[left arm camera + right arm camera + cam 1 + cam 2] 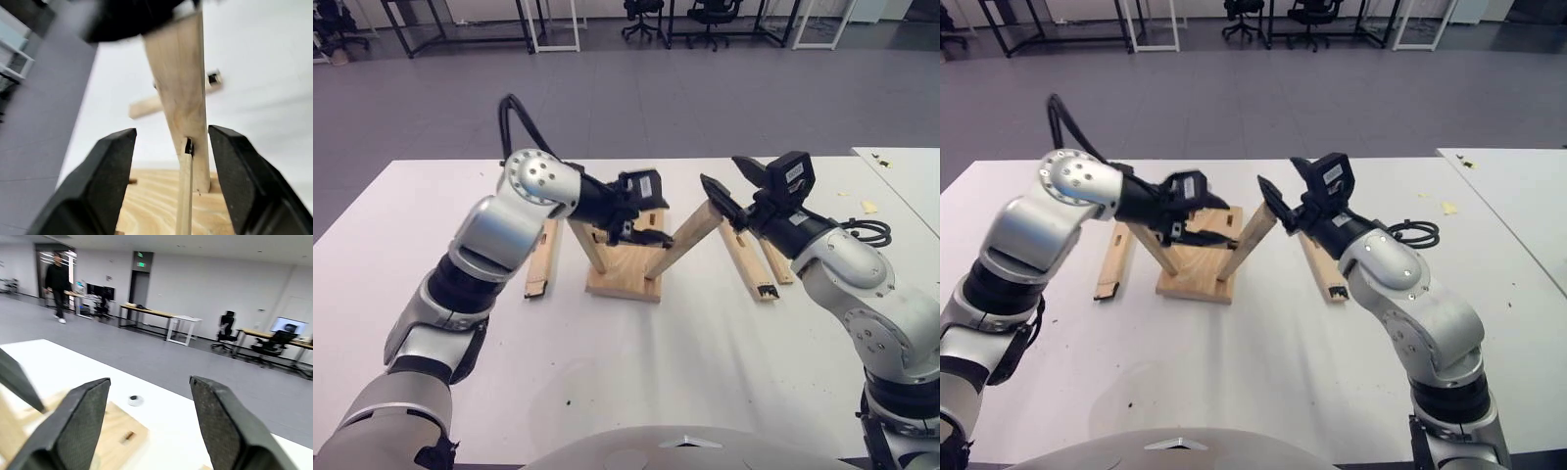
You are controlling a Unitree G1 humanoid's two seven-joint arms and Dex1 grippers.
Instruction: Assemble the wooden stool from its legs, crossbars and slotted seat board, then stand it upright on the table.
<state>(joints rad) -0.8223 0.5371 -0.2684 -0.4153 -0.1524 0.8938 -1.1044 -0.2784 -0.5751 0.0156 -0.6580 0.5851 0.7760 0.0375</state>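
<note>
Left eye view: the slotted seat board [625, 279] lies flat at mid-worktop [636, 392], with a left leg [587, 245] and a right-leaning right leg [690, 235] rising from it. The left gripper [631, 223] sits between the leg tops, and the right gripper [732, 186] is just beside the right leg's top. Loose pieces [541, 259] lie on either side.

Left wrist view: the fingers [105, 186] are spread on either side of a crossbar, not pinching it.

Right wrist view: the fingers [83, 426] stand wide apart over the worktop.
</note>
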